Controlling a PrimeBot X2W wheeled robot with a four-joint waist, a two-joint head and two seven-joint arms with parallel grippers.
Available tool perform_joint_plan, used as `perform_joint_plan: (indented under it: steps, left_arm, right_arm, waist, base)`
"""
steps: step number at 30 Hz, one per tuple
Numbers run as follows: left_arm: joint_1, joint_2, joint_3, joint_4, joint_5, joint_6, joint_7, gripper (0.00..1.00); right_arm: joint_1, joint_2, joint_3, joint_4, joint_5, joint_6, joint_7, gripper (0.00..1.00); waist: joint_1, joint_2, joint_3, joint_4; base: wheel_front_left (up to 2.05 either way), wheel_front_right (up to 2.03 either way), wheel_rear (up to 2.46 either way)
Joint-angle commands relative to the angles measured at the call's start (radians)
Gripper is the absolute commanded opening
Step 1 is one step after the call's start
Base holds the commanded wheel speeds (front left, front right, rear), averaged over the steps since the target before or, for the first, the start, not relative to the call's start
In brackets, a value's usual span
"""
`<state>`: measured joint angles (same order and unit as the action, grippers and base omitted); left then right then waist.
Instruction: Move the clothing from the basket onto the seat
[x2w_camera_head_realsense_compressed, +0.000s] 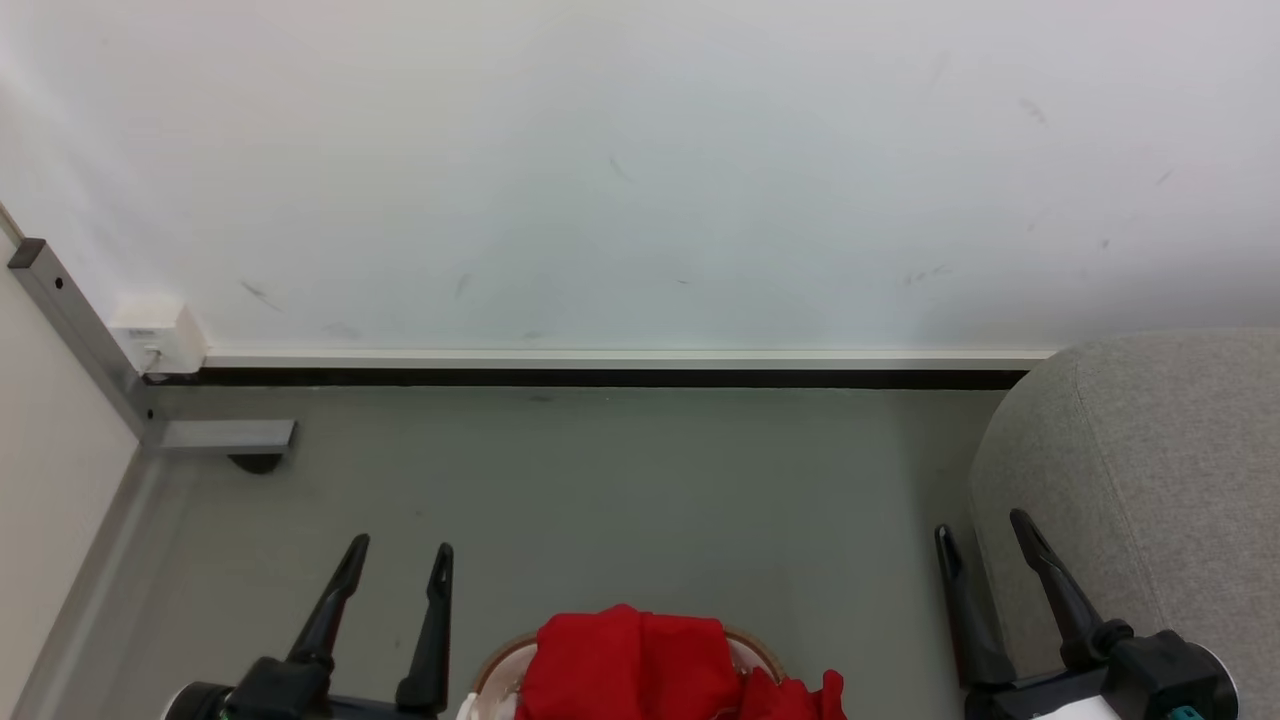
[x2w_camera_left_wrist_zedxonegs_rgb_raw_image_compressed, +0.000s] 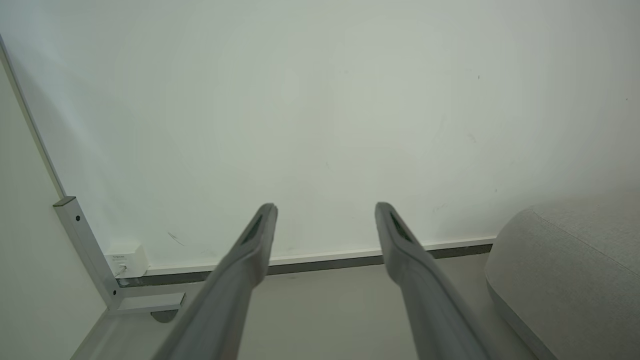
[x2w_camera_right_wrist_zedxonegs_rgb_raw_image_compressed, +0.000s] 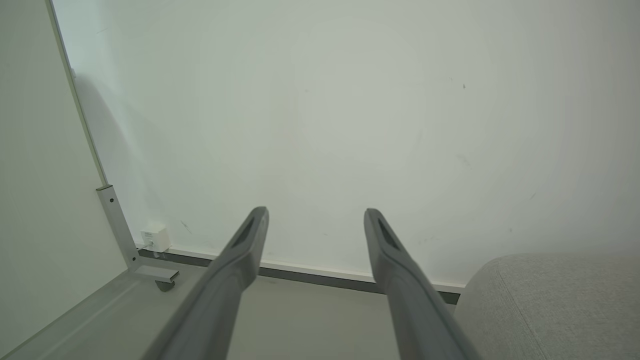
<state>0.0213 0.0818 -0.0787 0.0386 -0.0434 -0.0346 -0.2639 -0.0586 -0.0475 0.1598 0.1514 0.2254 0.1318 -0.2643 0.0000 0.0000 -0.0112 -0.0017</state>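
Nearest: left gripper (x2w_camera_head_realsense_compressed: 402, 545) at lower left and right gripper (x2w_camera_head_realsense_compressed: 980, 523) at lower right of head view, fingers pointing up the frame. Both pairs of fingers spread wide, nothing between them, nothing held. Red clothing (x2w_camera_head_realsense_compressed: 630, 665) heaped in basket (x2w_camera_head_realsense_compressed: 492, 668) at bottom centre, between the two grippers and apart from both. Heap stands above the tan rim, and some hangs over the right side. Basket is cut off by the bottom edge and sits on grey floor (x2w_camera_head_realsense_compressed: 600, 480). Grey seat (x2w_camera_head_realsense_compressed: 1150, 450) shows a rounded corner at right. Right gripper is just beside that corner, one finger overlapping it in the frame; contact cannot tell. White wall (x2w_camera_head_realsense_compressed: 640, 180) behind, dark baseboard (x2w_camera_head_realsense_compressed: 600, 378) along its foot. Small white box (x2w_camera_head_realsense_compressed: 160, 335) low on the wall at left, grey metal post (x2w_camera_head_realsense_compressed: 80, 320) next to it. Left wrist view: left gripper (x2w_camera_left_wrist_zedxonegs_rgb_raw_image_compressed: 326, 207) fingers apart, aimed at wall, seat (x2w_camera_left_wrist_zedxonegs_rgb_raw_image_compressed: 575, 270) at right. Right wrist view: right gripper (x2w_camera_right_wrist_zedxonegs_rgb_raw_image_compressed: 315, 212) fingers apart, seat (x2w_camera_right_wrist_zedxonegs_rgb_raw_image_compressed: 550, 305) at lower right.
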Motion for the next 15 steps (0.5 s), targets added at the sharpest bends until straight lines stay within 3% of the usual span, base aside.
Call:
perform_joint_plan:
  steps: [1, 15]
  left_arm:
    - [0.009, 0.002, 0.002, 0.002, 0.013, -0.002, -0.001, 1.00]
    - [0.009, -0.005, 0.009, 0.007, 0.010, -0.013, -0.001, 1.00]
  right_arm:
    - [-0.001, -0.005, 0.001, 0.000, -0.004, -0.002, 0.000, 1.00]
    - [0.004, -0.005, 0.005, 0.002, -0.009, -0.002, 0.000, 1.00]
  waist:
    - [0.0000, 0.0000, 0.000, 0.001]
    - [0.0000, 0.0000, -0.001, 0.002]
  base:
    - [0.00, 0.00, 0.00]
    - [0.00, 0.00, 0.00]
